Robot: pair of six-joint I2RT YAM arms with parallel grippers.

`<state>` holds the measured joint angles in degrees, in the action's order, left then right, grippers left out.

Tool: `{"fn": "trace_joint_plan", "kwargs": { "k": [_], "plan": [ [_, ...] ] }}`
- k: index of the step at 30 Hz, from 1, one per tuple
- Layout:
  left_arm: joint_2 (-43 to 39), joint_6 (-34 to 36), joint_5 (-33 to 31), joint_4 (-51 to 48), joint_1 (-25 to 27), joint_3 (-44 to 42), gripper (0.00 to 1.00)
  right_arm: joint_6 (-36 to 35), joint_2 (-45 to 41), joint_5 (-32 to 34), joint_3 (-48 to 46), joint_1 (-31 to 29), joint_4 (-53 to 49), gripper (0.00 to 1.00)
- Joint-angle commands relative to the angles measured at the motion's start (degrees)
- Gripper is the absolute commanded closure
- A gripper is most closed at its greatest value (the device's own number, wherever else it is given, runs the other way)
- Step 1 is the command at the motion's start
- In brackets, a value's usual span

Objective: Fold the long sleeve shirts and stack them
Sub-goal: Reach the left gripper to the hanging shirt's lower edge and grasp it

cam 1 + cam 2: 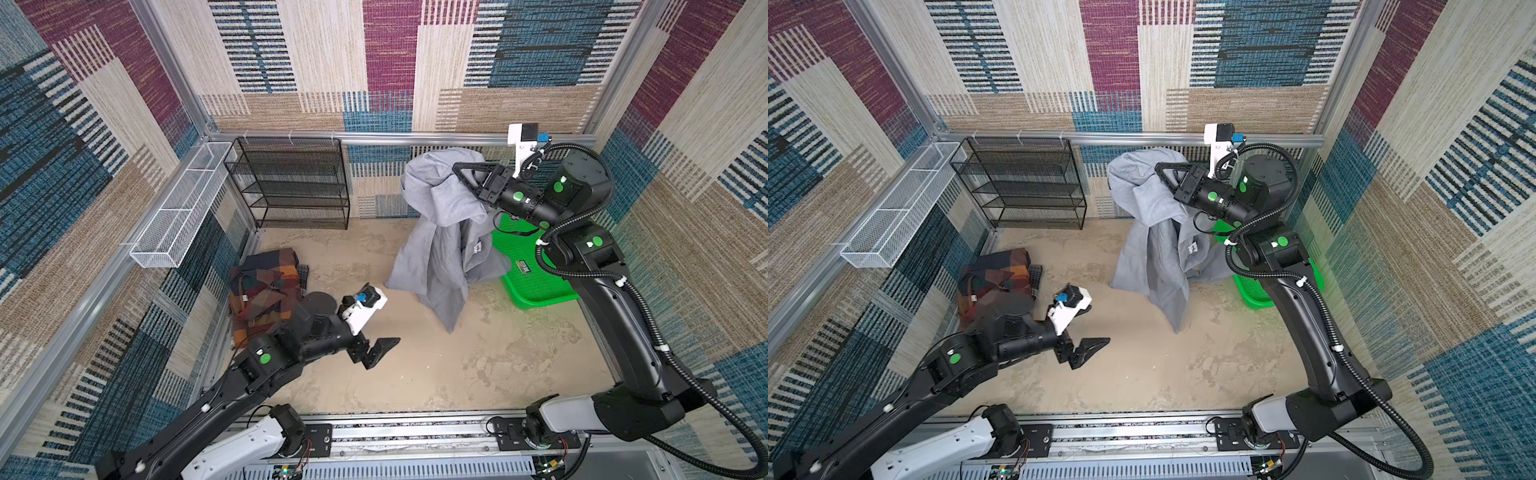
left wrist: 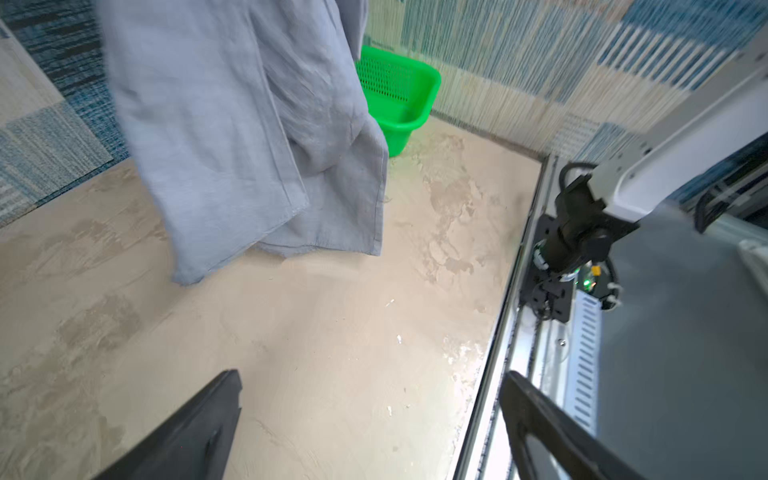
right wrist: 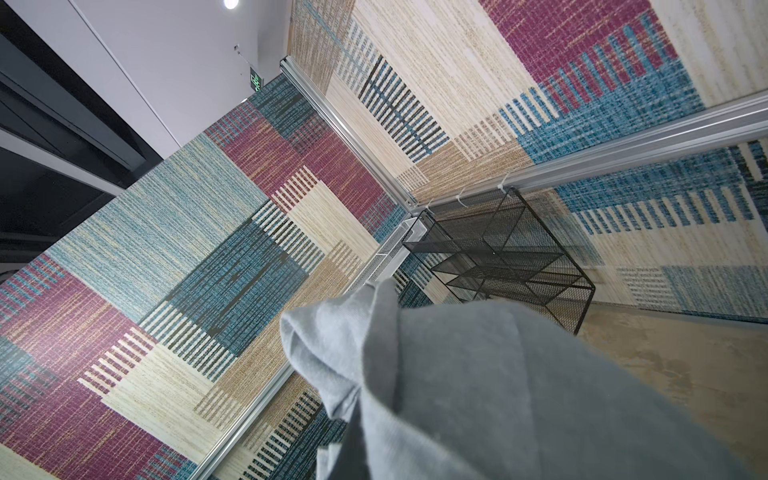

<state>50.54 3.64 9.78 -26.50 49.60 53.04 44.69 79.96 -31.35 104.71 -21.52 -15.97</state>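
The gray shirt (image 1: 432, 249) (image 1: 1154, 257) hangs bunched from my right gripper (image 1: 457, 168) (image 1: 1159, 166), which is shut on its top folds, high at the back right. Its tails (image 2: 216, 124) reach down close to the tabletop; whether they touch is unclear. In the right wrist view gray cloth (image 3: 478, 395) covers the jaws. The plaid shirt (image 1: 264, 291) (image 1: 994, 282) lies folded on the table at the left, partly behind my left arm. My left gripper (image 1: 384, 351) (image 1: 1090, 351) (image 2: 372, 376) is open and holds nothing, well above the table, in front of and left of the hanging shirt.
A green mesh basket (image 1: 528, 278) (image 1: 1252, 291) (image 2: 399, 91) stands at the right wall behind the gray shirt. A black wire rack (image 1: 291, 183) (image 1: 1021, 183) (image 3: 507, 266) is at the back left. A white wire basket (image 1: 178, 208) (image 1: 897, 216) hangs on the left rail. The beige tabletop (image 1: 457, 365) spans the middle.
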Motion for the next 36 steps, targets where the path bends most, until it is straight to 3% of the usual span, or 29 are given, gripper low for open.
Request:
{"fn": "trace_joint_plan", "kwargs": {
  "k": [1, 8, 14, 20, 28, 32, 36],
  "plan": [
    [4.3, 6.1, -11.4, 7.1, 3.3, 0.1, 0.00, 2.2, -0.1, -1.2, 1.1, -0.1, 0.8, 1.00],
    [11.4, 5.5, -16.5, 14.2, 6.3, 1.7, 0.00, 3.1, -2.3, -0.5, 0.0, 0.0, 0.8, 1.00],
    [18.2, 12.2, -27.2, 20.5, 11.9, 0.0, 0.00, 3.5, -2.7, -0.7, 1.8, 0.0, -0.2, 1.00],
    [23.4, 21.1, -37.8, 30.1, 13.9, -1.6, 0.00, 4.0, -3.3, -1.1, 2.9, 0.0, -0.5, 1.00],
    [28.1, 27.8, -46.0, 43.2, 15.6, -3.0, 0.01, 4.3, -4.1, -1.8, 3.5, -0.1, -1.0, 1.00],
    [29.3, 28.9, -49.0, 47.6, 16.1, -3.2, 0.14, 4.9, -4.4, -2.5, 3.4, -0.1, -0.7, 1.00],
    [28.7, 28.5, -50.9, 50.3, 16.2, -3.5, 0.34, 5.5, -4.9, -2.9, 2.4, -0.1, -0.2, 1.00]
  ]
}}
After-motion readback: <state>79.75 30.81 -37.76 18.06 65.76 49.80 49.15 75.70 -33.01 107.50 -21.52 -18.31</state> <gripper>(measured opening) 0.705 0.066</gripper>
